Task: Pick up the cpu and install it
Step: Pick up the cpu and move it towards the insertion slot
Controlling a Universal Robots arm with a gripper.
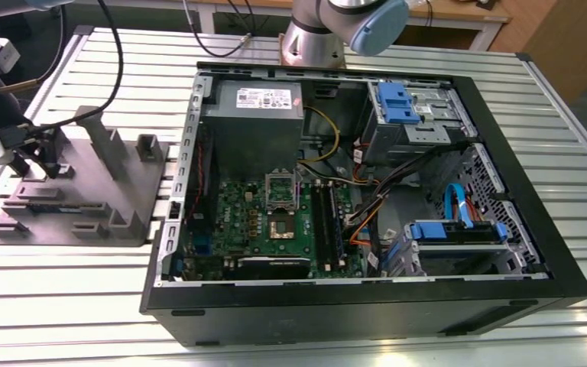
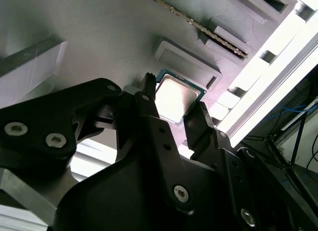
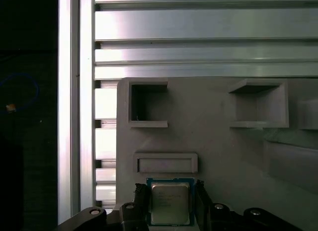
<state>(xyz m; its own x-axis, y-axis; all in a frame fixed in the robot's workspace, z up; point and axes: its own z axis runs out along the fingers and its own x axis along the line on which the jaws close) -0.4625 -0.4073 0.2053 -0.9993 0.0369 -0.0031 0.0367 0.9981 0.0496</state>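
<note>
The cpu [image 3: 170, 203], a small square chip with a silvery top and a thin greenish rim, lies flat at the grey fixture block [image 3: 218, 151], just beside a shallow rectangular recess [image 3: 165, 163]. My gripper [image 3: 170, 191] is shut on the cpu, one black finger [image 3: 140, 201] pressed to each opposite side. In the second wrist view the cpu [image 2: 176, 97] shows bright between the same fingers of the gripper [image 2: 171, 99]. In the exterior view the gripper [image 1: 30, 153] hangs over the fixture [image 1: 79, 195] at the exterior view's left. The socket [image 1: 280, 222] sits open on the green motherboard.
The open black computer case [image 1: 518, 229] lies on the slatted aluminium table [image 1: 69, 306] to the exterior view's right of the fixture, with a grey power supply [image 1: 257, 115], blue drive bays [image 1: 396, 103] and loose cables. The fixture has raised posts [image 1: 100, 141]. The arm's base [image 1: 319, 38] stands behind the case.
</note>
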